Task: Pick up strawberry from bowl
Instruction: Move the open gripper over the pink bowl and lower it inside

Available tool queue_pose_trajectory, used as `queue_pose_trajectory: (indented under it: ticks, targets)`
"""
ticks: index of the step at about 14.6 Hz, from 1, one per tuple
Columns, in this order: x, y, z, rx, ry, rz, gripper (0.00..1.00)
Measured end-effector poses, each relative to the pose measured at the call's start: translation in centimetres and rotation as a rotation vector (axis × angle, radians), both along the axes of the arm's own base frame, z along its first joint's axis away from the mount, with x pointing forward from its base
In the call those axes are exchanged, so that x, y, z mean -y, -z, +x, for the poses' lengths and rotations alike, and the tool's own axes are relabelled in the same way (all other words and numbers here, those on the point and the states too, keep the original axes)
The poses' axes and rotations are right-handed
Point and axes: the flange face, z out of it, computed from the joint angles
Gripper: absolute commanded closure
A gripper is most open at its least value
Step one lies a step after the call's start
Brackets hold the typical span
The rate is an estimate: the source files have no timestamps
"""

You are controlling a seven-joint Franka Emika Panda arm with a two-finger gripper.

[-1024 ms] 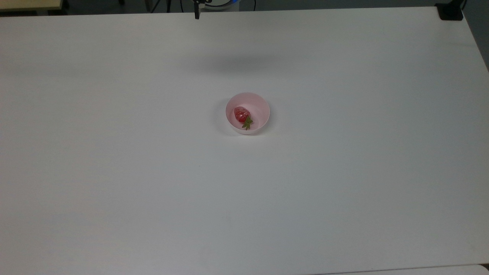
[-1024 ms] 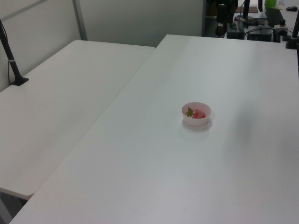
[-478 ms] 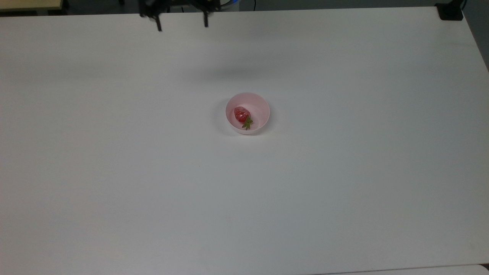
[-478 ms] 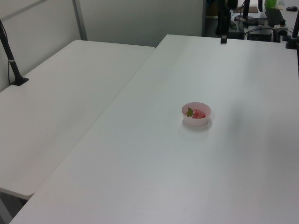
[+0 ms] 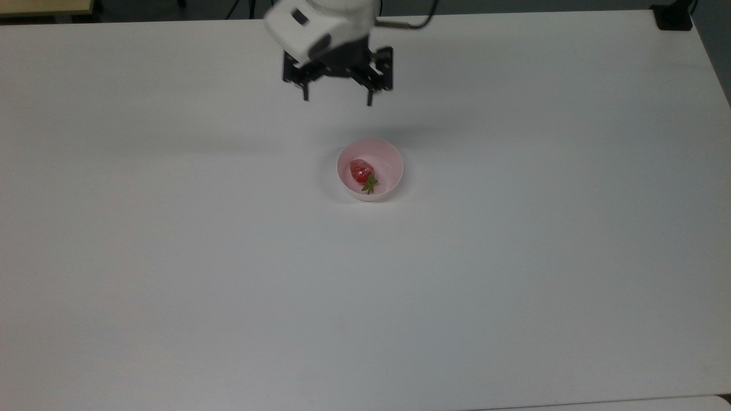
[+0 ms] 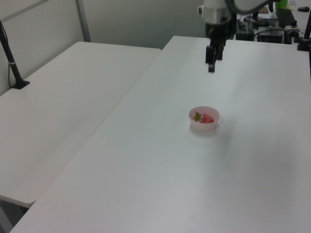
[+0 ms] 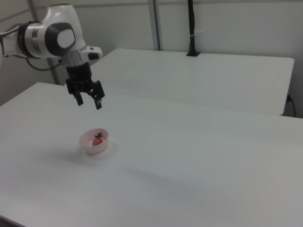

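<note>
A small red strawberry with a green leafy top lies inside a pale pink bowl near the middle of the white table. The same bowl holds the strawberry in the left view, and bowl and strawberry appear again in the right view. My gripper hangs in the air above the table, beyond the bowl toward the top view's upper edge. Its two black fingers stand wide apart, open and empty. From the side my gripper is well above the bowl, and it also appears as my gripper in the left view.
The white table spreads wide on all sides of the bowl. A second white table adjoins it at the left view's left, with a black post clamped on it. A black clamp sits at the top view's upper right corner.
My arm has swung in over the table from the far edge toward the bowl, with the fingers spread. Bowl and strawberry have not moved.
</note>
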Motion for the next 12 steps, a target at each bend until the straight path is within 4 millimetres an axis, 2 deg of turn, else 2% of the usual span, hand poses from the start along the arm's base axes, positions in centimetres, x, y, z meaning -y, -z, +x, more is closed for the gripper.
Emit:
queue_pose_trajectory:
  ticks: [4,6,8,12]
  targets:
    - [-3.8,6.6,1.3,-0.058,-0.026,0.002,0.15]
    - [-4.8,9.4,2.2,-0.058,-0.020,0.009,0.26]
    - [-5.1,11.7,3.0,-0.047,0.000,0.015,0.32]
    - [-5.2,14.7,4.0,-0.038,0.011,0.023,0.27]
